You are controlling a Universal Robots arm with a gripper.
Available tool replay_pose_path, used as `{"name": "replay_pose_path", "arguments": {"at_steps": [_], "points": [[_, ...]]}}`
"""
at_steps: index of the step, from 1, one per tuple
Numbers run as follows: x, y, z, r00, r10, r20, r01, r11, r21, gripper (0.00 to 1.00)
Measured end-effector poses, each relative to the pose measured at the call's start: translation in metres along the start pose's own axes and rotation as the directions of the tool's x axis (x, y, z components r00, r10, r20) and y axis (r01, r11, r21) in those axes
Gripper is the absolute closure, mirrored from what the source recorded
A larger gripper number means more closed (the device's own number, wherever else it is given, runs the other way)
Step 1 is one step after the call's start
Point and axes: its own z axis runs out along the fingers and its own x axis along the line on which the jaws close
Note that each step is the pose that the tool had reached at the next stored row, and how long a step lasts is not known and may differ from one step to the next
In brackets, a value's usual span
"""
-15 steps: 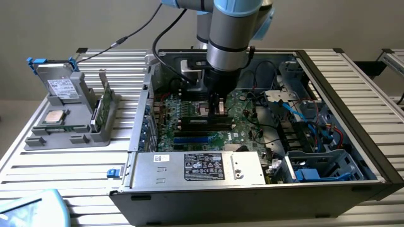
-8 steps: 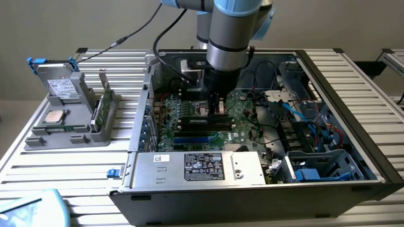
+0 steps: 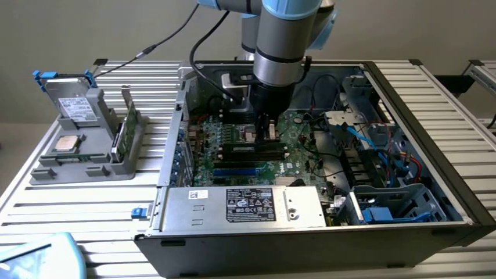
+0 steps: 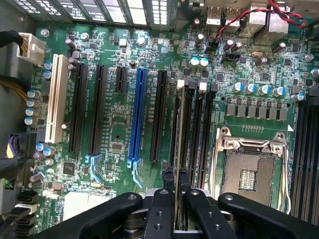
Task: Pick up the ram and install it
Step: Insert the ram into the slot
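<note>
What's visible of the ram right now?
The ram shows edge-on: a long, thin stick, greenish along its top edge, standing on edge and clamped between the jaws. It runs in line with the black memory slots beside the empty CPU socket. Whether it is seated in a slot cannot be told.

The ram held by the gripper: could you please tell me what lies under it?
Under the ram lie the black memory slots of the motherboard, beside the empty CPU socket. The ram itself covers the slot directly beneath, so seating cannot be judged.
</note>
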Motion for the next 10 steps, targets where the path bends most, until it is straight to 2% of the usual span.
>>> {"name": "replay_pose_path", "arguments": {"at_steps": [6, 10], "points": [[-0.0001, -0.0003, 0.0045, 1.0, -0.001, -0.0056, 0.001, 1.0, -0.0006, 0.86], [-0.0001, -0.0004, 0.0048, 1.0, -0.001, -0.0057, 0.001, 1.0, -0.0005, 0.86]]}}
